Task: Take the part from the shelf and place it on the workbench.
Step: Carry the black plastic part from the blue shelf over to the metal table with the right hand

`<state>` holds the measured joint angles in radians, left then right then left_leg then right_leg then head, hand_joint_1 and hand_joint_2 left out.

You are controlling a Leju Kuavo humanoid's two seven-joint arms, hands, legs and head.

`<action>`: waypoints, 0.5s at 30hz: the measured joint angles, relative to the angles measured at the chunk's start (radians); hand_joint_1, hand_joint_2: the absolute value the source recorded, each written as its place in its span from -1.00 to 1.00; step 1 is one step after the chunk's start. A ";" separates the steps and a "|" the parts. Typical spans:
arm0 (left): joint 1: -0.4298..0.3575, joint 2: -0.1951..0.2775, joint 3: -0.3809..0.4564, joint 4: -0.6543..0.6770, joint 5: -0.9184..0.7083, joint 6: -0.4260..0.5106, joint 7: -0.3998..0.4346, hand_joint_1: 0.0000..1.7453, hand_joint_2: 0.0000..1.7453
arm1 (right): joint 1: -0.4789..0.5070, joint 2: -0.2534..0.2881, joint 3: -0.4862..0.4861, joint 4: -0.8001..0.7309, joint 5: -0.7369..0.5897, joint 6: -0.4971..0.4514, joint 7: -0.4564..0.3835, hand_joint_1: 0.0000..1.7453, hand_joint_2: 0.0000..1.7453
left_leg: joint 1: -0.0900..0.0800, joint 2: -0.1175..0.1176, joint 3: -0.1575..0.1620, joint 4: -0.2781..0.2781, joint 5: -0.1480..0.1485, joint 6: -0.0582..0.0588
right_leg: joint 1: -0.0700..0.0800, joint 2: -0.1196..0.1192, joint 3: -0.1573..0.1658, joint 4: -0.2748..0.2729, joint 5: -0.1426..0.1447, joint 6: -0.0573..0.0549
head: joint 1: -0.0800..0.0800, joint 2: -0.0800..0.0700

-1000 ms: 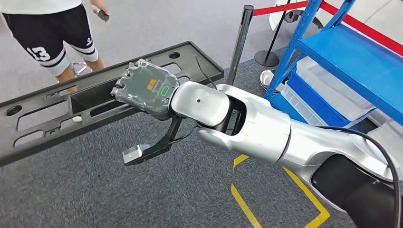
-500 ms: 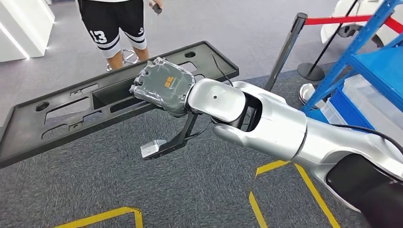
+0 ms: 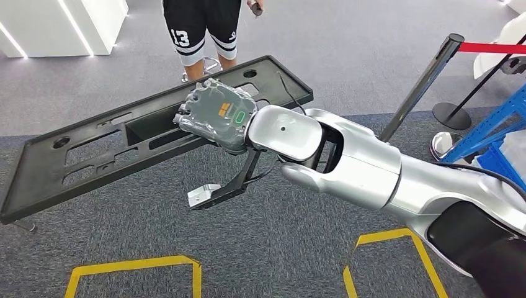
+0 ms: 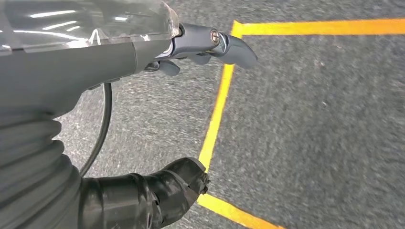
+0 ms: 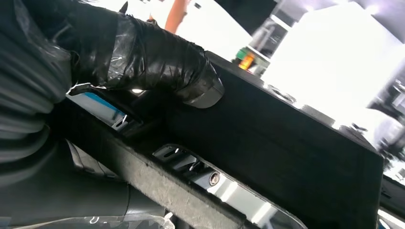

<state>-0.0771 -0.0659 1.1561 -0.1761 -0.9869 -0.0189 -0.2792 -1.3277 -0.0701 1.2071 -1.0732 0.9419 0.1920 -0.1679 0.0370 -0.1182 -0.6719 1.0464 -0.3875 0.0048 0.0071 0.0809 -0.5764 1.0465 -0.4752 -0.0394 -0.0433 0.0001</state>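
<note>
Gripping the long black part (image 3: 142,139) near its middle, the right hand (image 3: 214,115) carries it in the air above the grey carpet (image 3: 124,236), clear of the blue shelf (image 3: 490,133) at the right edge of the head view. In the right wrist view the taped thumb (image 5: 157,57) lies against the part's underside with the rest of the hand on top, so the hold is a clamp over one long edge. I judge the part a stiff moulded plastic panel, light for its length but awkward: it runs well out to both sides of the hand, and the longer side reaches out toward the left of the head view, so it may tip or swing when the robot turns. Its cut-outs and raised rim offer good purchase; the smooth flat faces look more slippery. The left hand (image 4: 200,43) hangs above a yellow floor line (image 4: 217,109), holding nothing, fingers loosely apart. Readable writing: "13" on the shorts (image 3: 201,28) of a person standing beyond the part; an orange mark on the back of the right hand is too small to read
</note>
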 joint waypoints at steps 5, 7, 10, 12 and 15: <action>0.005 -0.003 0.001 0.001 0.000 0.003 0.008 -1.00 1.00 | -0.002 0.000 0.002 0.001 0.000 -0.002 -0.002 1.00 1.00 | -0.001 0.028 -0.020 0.012 -0.007 -0.027 | -0.003 -0.060 0.026 -0.061 0.029 -0.003 | 0.000 0.000; 0.002 0.001 0.001 0.001 0.000 0.006 0.009 -1.00 1.00 | -0.003 0.000 0.003 0.002 0.000 -0.004 -0.002 1.00 1.00 | -0.004 0.095 -0.066 0.115 -0.069 -0.030 | -0.003 -0.089 0.030 -0.072 0.035 -0.002 | -0.002 0.000; 0.001 0.002 0.001 0.001 -0.005 0.009 0.012 -1.00 1.00 | 0.004 -0.009 0.007 0.000 0.002 -0.005 -0.005 1.00 1.00 | -0.001 0.115 -0.112 0.233 -0.114 -0.043 | -0.003 -0.135 0.022 -0.065 0.033 -0.001 | -0.003 0.000; 0.003 0.000 0.001 0.001 -0.011 0.010 0.013 -1.00 1.00 | 0.007 -0.018 0.008 -0.004 0.004 -0.005 -0.008 1.00 1.00 | 0.001 0.132 -0.053 0.148 -0.070 -0.050 | -0.005 -0.162 0.014 -0.052 0.027 0.008 | -0.004 0.000; 0.002 -0.010 0.002 0.001 -0.018 0.018 0.005 -1.00 1.00 | 0.007 -0.027 0.008 -0.009 0.006 -0.006 -0.009 1.00 1.00 | -0.008 0.172 0.030 0.005 -0.038 -0.035 | -0.001 -0.194 0.003 -0.026 0.012 0.029 | -0.002 0.000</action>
<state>-0.0754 -0.0761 1.1578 -0.1749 -1.0047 -0.0010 -0.2739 -1.3210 -0.0972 1.2153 -1.0818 0.9484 0.1863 -0.1764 0.0286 0.0539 -0.6422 1.0510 -0.4254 -0.0301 0.0061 -0.1135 -0.5731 1.0207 -0.4636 -0.0106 -0.0458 0.0000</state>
